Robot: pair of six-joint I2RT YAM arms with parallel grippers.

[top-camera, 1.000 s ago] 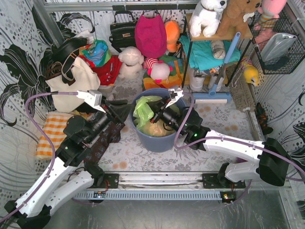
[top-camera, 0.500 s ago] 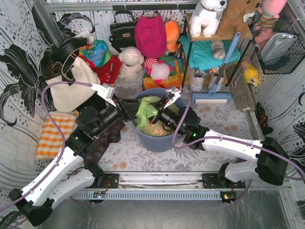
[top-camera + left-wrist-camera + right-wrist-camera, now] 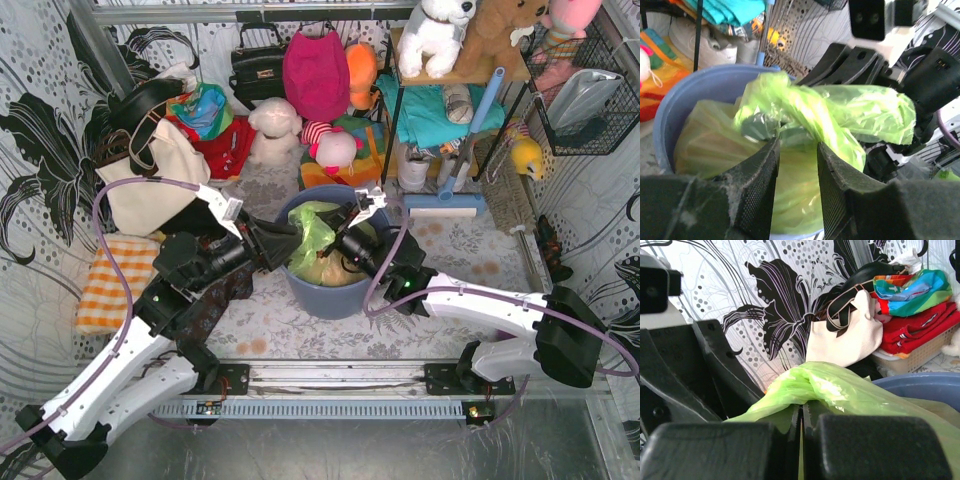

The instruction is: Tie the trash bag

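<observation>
From above, the trash bag (image 3: 312, 238) sits inside the bin (image 3: 335, 300), with its green top bunched up over the bin's left half. The left gripper (image 3: 288, 245) reaches in over the bin's left rim. The right gripper (image 3: 338, 238) comes in over the right rim, so the two meet nose to nose above the bin's middle with the bunched plastic between them. Neither gripper's state can be read from this height.

In the left wrist view, the left gripper (image 3: 797, 170) is released, its jaws standing apart. A twisted band of the trash bag (image 3: 805, 107) rises just beyond the tips, slanting across the gap from the bin's near rim (image 3: 667, 115) towards its far side. I cannot tell whether the band lies between the tips or just past them. The band's far end is held in the right gripper (image 3: 867, 95), opposite.

In the right wrist view, the right gripper (image 3: 801, 415) is clenched on a fold of the trash bag (image 3: 827, 387), and green plastic is squeezed out of the seam between its pads. The bin's rim (image 3: 920, 382) shows low on the right. The left gripper (image 3: 695, 370) looms close on the other side.

My judgement is that the left gripper is the free one. The band lies straight ahead of it and crosswise to its jaws, so a short advance and squeeze should catch it.
</observation>
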